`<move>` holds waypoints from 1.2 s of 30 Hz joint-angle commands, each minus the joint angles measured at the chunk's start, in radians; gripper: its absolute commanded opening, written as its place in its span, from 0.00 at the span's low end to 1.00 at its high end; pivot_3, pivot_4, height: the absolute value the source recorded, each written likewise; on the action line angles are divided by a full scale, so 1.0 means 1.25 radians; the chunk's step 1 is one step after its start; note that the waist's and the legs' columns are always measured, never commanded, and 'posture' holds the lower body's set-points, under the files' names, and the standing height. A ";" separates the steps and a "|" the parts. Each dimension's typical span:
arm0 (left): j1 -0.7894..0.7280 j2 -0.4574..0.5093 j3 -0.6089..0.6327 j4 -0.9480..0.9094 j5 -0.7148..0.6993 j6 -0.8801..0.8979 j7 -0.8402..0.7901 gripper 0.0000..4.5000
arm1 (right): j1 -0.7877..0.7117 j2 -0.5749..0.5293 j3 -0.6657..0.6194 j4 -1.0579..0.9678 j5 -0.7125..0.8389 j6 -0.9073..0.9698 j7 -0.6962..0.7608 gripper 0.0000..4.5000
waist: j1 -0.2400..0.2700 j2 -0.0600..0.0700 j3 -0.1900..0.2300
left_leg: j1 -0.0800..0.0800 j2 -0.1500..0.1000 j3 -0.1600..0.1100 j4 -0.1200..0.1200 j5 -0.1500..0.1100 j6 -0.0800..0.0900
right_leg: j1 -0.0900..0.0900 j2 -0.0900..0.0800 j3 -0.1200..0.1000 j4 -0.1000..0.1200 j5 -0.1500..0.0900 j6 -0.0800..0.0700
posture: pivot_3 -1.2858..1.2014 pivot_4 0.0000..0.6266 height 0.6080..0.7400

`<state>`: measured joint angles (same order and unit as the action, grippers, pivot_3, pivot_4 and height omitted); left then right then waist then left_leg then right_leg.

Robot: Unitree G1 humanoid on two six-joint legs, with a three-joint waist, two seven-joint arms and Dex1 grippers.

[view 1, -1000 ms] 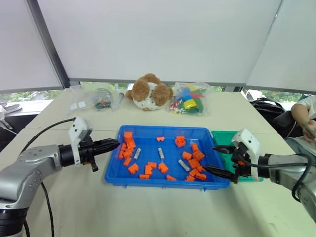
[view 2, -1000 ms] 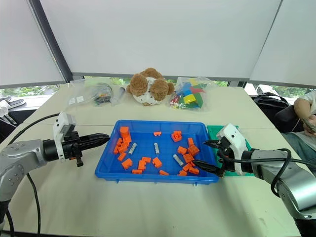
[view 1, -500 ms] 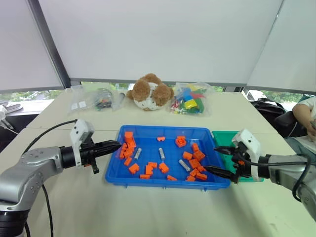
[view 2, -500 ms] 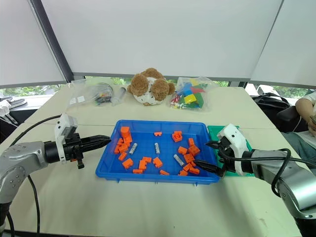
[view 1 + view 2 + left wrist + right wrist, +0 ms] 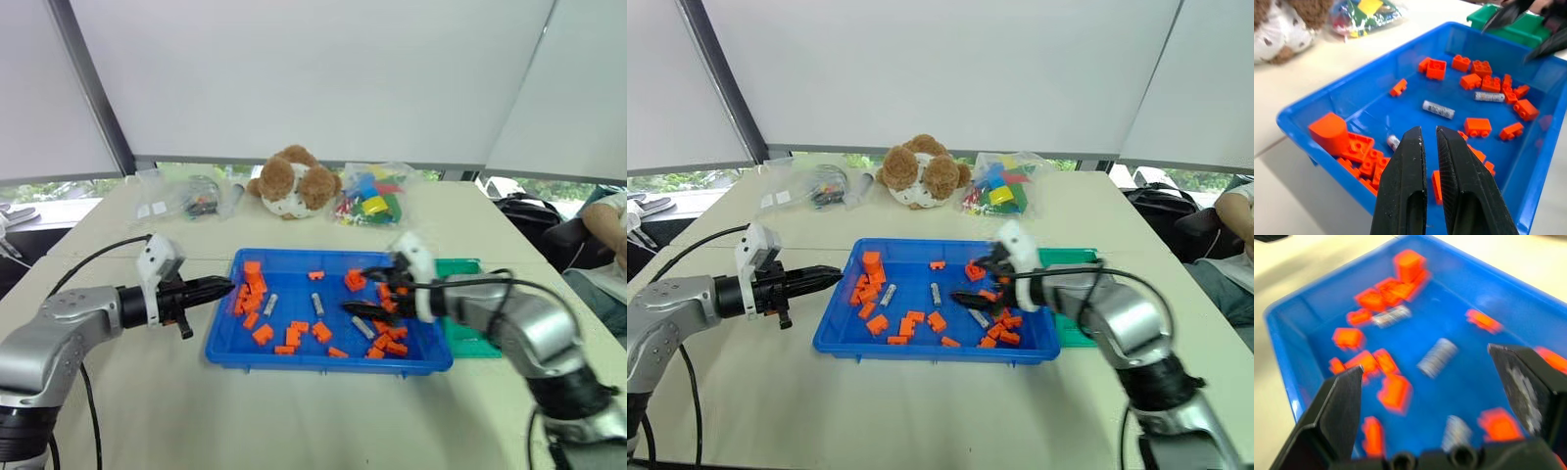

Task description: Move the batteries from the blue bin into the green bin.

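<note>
- Both of my grippers are in play: my right gripper hangs over the right half of the blue bin with its two black fingers spread wide and nothing between them.
- My left gripper sits at the left rim of the blue bin, fingers drawn nearly together with just a thin gap, holding nothing.
- Three batteries lie on the floor of the blue bin, among the blocks: one battery towards the left, a second battery near the middle, a third battery on the right, just below my right gripper.
- Orange blocks are scattered around the batteries, thickest at the left end and the right end of the bin.
- Touching or just beside the right end of the blue bin stands the green bin; I cannot tell what lies inside it.
- Everything rests on a pale table.
- At the far side of the table sit a brown and white plush toy, a clear bag of coloured pieces to its right, and another clear bag to its left.
- A person's arm shows at the far right edge.
</note>
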<state>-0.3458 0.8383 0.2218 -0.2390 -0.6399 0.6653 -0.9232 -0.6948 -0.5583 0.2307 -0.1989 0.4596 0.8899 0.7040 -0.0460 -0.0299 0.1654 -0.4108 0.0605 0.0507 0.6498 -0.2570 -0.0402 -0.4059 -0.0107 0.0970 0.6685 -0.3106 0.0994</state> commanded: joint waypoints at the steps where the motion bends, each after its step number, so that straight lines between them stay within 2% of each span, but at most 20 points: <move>1: 0.004 0.005 0.025 -0.048 -0.002 -0.012 0.017 0.10 | -0.062 0.083 0.060 0.098 -0.058 -0.038 -0.015 0.99 | 0.000 0.000 0.000 | 0.000 0.000 0.000 0.000 0.000 0.000 | 0.000 0.000 0.000 0.000 0.000 0.000 | 0.52 0.24 1.00; 6: 0.037 0.004 0.051 -0.145 -0.038 0.027 0.063 0.10 | -0.127 0.231 0.124 0.262 -0.129 -0.086 -0.033 0.99 | 0.001 0.000 0.000 | 0.000 0.000 0.000 0.000 0.000 0.000 | 0.000 -0.001 0.000 0.000 0.000 0.000 | 0.52 0.24 1.00; 12: 0.092 0.005 0.091 -0.245 -0.113 0.084 0.099 0.10 | -0.179 0.320 0.111 0.447 -0.211 -0.178 -0.089 0.99 | -0.001 0.000 0.000 | 0.000 0.000 0.000 0.000 0.000 0.000 | 0.000 -0.001 0.000 0.001 0.000 0.000 | 0.52 0.24 1.00; 22: 0.113 0.004 0.097 -0.241 -0.118 0.077 0.140 0.10 | -0.222 0.391 0.079 0.614 -0.271 -0.274 -0.092 0.99 | -0.009 0.000 0.000 | 0.000 0.000 0.000 0.000 0.000 -0.001 | -0.001 -0.001 0.000 0.002 0.000 0.000 | 0.52 0.24 1.00; 31: 0.120 0.009 0.098 -0.227 -0.112 0.060 0.137 0.10 | -0.211 0.402 0.098 0.587 -0.294 -0.277 -0.012 0.99 | -0.020 0.000 0.000 | 0.000 0.000 0.000 -0.001 0.000 -0.001 | -0.001 -0.001 0.000 0.002 0.000 0.000 | 0.52 0.24 1.00; 36: 0.119 0.011 0.099 -0.224 -0.113 0.058 0.134 0.10 | -0.217 0.420 0.108 0.627 -0.327 -0.314 -0.014 0.99 | -0.020 0.000 0.000 | 0.000 0.000 0.000 -0.001 0.000 -0.001 | -0.001 -0.001 0.000 0.002 0.000 0.000 | 0.52 0.24 1.00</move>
<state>-0.1941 0.8405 0.3107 -0.5112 -0.7797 0.7571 -0.7557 -0.9458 -0.0509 0.3593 0.5836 0.0677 0.5325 0.6846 -0.0710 -0.0299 0.1653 -0.4107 0.0608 0.0505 0.6486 -0.2567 -0.0410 -0.4072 -0.0116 0.0965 0.6704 -0.3104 0.0993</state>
